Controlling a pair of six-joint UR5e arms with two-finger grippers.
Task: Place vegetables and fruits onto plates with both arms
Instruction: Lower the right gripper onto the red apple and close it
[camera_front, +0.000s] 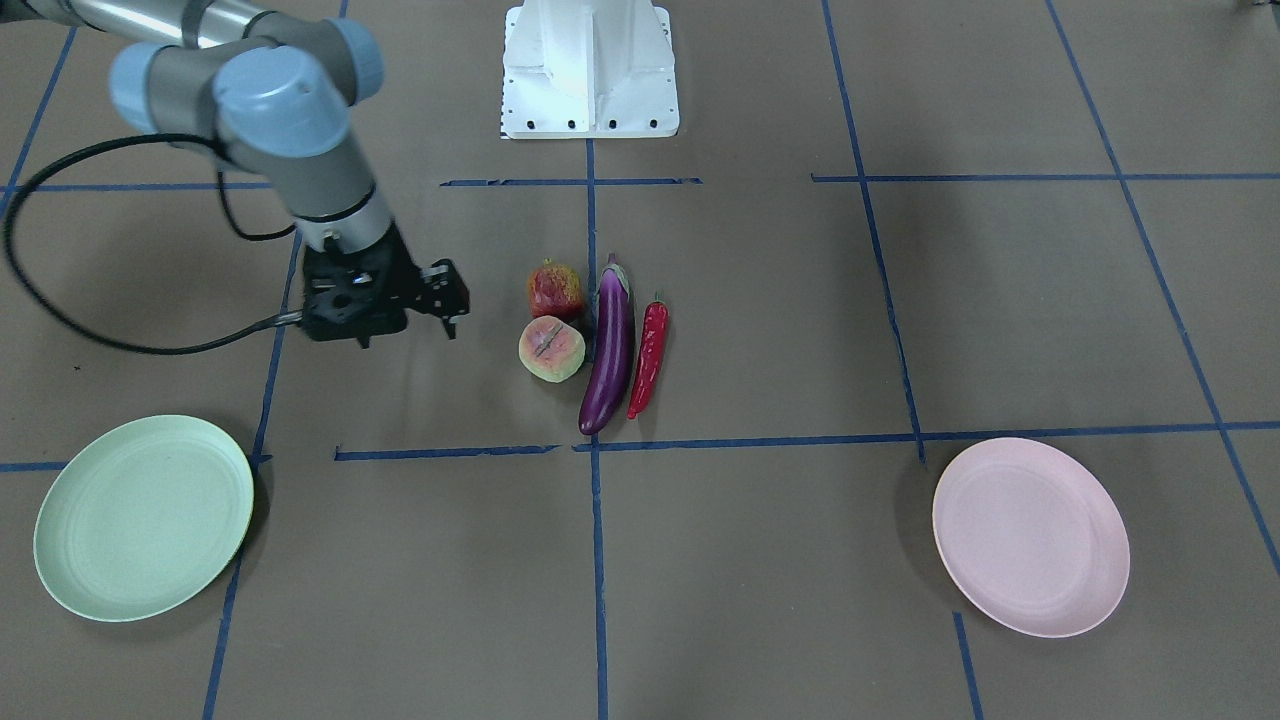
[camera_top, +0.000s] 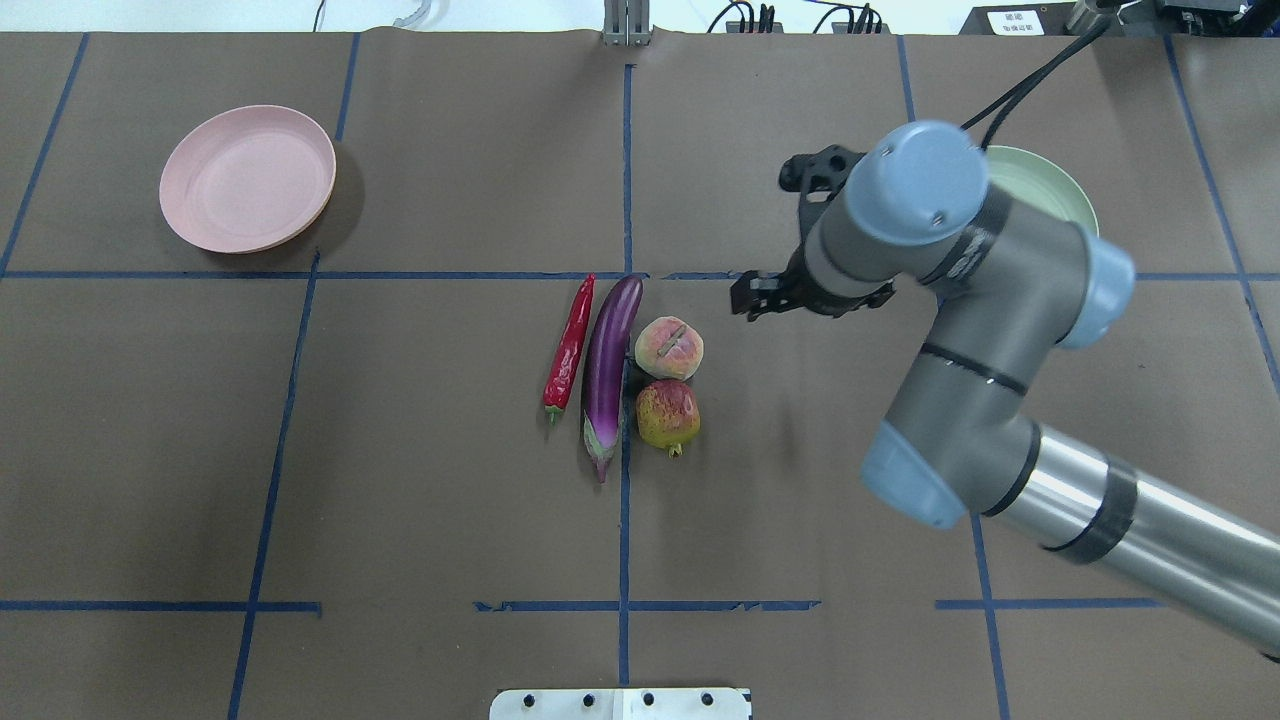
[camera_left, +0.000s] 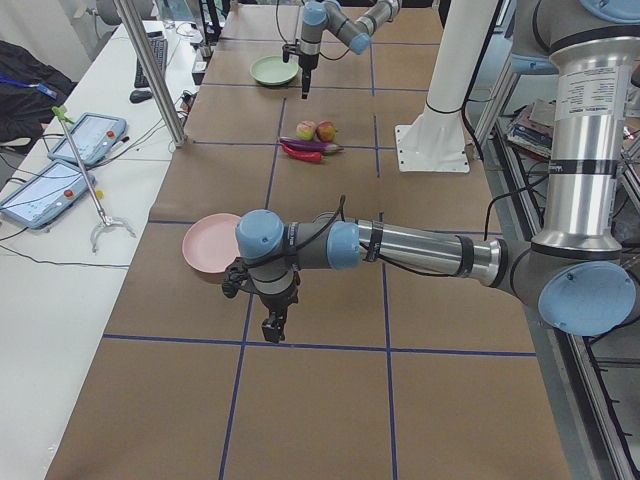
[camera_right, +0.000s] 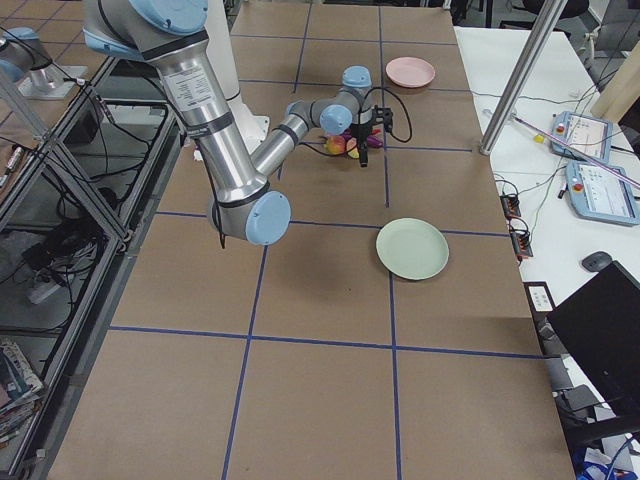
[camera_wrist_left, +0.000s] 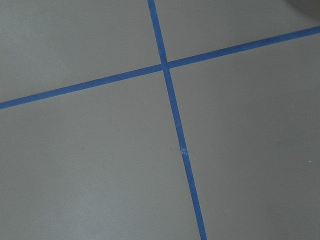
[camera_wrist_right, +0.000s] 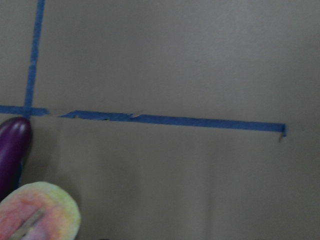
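Observation:
The purple eggplant (camera_front: 609, 350), red chili (camera_front: 649, 358), peach (camera_front: 551, 349) and dark red fruit (camera_front: 555, 289) lie together at the table's middle. The mint green plate (camera_front: 145, 515) and the pink plate (camera_front: 1030, 535) both hold nothing. My right gripper (camera_front: 447, 300) hovers beside the peach, apart from it, open and holding nothing; the overhead view shows it (camera_top: 757, 298) right of the peach (camera_top: 669, 347). The right wrist view shows the peach (camera_wrist_right: 37, 215) and the eggplant tip (camera_wrist_right: 12, 150). My left gripper (camera_left: 272, 325) hangs near the pink plate (camera_left: 210, 245); it is open and holds nothing.
The white base block (camera_front: 590, 70) stands at the robot's side of the table. Blue tape lines (camera_wrist_left: 172, 115) cross the brown table. My right arm (camera_top: 960, 330) hides part of the green plate (camera_top: 1045, 185) in the overhead view.

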